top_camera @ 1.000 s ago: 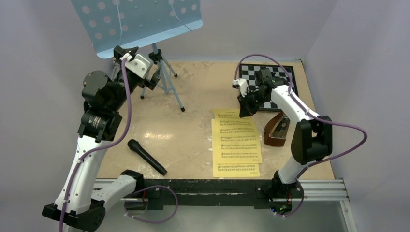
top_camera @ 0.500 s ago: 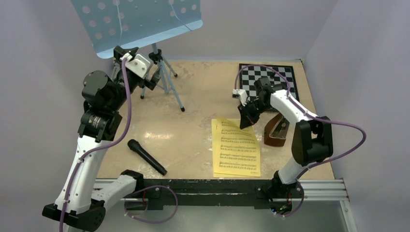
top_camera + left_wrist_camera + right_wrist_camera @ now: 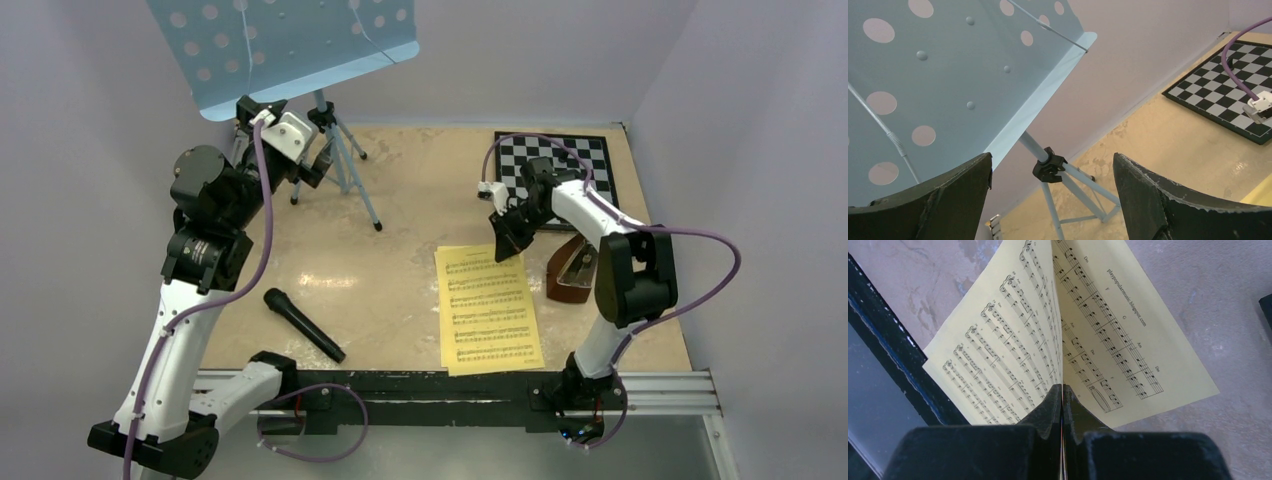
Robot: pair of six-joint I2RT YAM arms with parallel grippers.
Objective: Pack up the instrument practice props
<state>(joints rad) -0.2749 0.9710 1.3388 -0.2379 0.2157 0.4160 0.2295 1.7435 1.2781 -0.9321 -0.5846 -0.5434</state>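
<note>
Right end effector (image 3: 1062, 390) pinched flat on the far edge of the yellow paper sheet-music pages (image 3: 1008, 345). Edge held raised, probably to gather them off the beige table (image 3: 390, 270). Left end effector (image 3: 1052, 160) spread wide, facing the light-blue perforated tripod music stand (image 3: 948, 75), not gripping it.

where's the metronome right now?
Top view, right side of the table: the metronome sits just right of the yellow sheet-music pages, on the near side of the chessboard.
</note>
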